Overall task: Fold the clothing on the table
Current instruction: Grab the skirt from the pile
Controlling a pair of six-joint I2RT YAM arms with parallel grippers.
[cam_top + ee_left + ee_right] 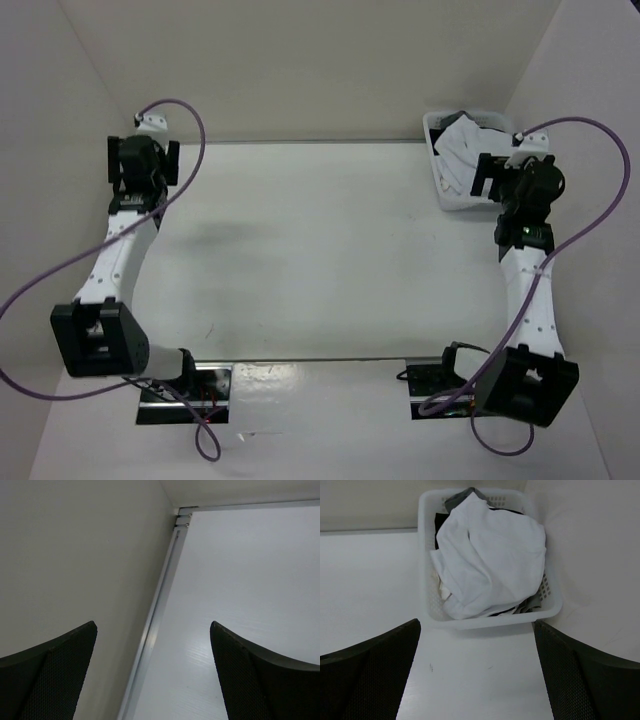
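Left wrist view: the left gripper (152, 626) hangs wide open and empty above the desk (250, 580), by its metal rail (160, 595). Right wrist view: the right gripper (477, 624), likewise spread and empty, faces a white plastic basket (426, 555). The clothing (439, 524) peeks out black beneath a white cloth bundle (490, 555) (mostly hidden). It looks soft, light and limp, so pinch an exposed edge. Top external view: the basket sits at the desk's far right corner.

Overhead view looks down on the whole tabletop (320, 250) — left wrist sits high by its rail (150, 630), right wrist faces the basket (490, 621), also visible overhead.
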